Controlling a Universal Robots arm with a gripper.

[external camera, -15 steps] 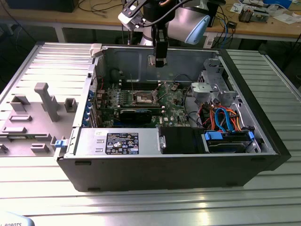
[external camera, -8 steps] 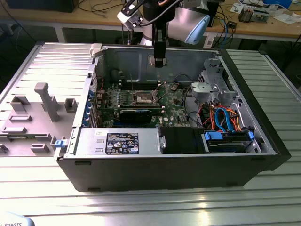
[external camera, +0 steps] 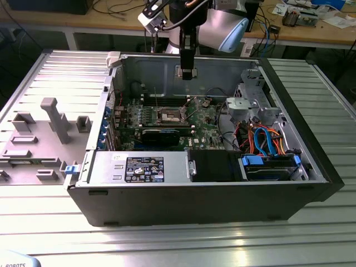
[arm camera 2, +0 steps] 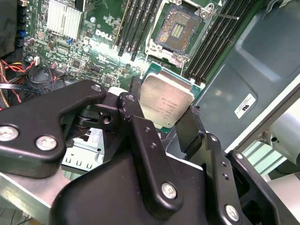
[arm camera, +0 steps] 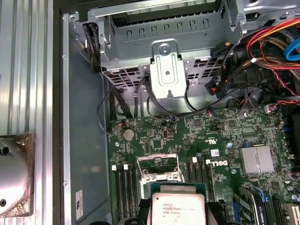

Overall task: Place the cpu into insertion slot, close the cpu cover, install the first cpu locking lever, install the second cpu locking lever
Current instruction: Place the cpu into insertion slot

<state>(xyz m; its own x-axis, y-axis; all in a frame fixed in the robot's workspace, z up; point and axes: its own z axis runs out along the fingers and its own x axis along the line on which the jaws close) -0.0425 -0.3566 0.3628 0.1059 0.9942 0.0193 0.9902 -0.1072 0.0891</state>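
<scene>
My gripper [external camera: 188, 71] hangs above the open computer case, over the green motherboard [external camera: 206, 125]. It is shut on the cpu [arm camera 2: 166, 105], a flat square chip with a silvery top, which its black fingers [arm camera 2: 136, 101] clamp at two opposite edges. In the first wrist view the cpu [arm camera: 178, 210] sits between the fingertips of the gripper [arm camera: 178, 211]. The insertion slot [arm camera 2: 180, 30] lies exposed below and ahead of the chip, its dark contact field showing. The cpu cover [arm camera: 158, 155] is lifted off the slot. A thin locking lever [arm camera 2: 222, 15] sticks out, unlatched.
Black memory slots [arm camera 2: 136, 21] flank the socket on both sides. A metal drive cage [external camera: 247, 103] and red, blue and orange cables [external camera: 264, 139] fill the exterior view's right of the case. A silver heatsink [arm camera 2: 63, 18] and a power supply [external camera: 144, 167] are nearby. A grey fixture tray [external camera: 39, 139] lies outside the case.
</scene>
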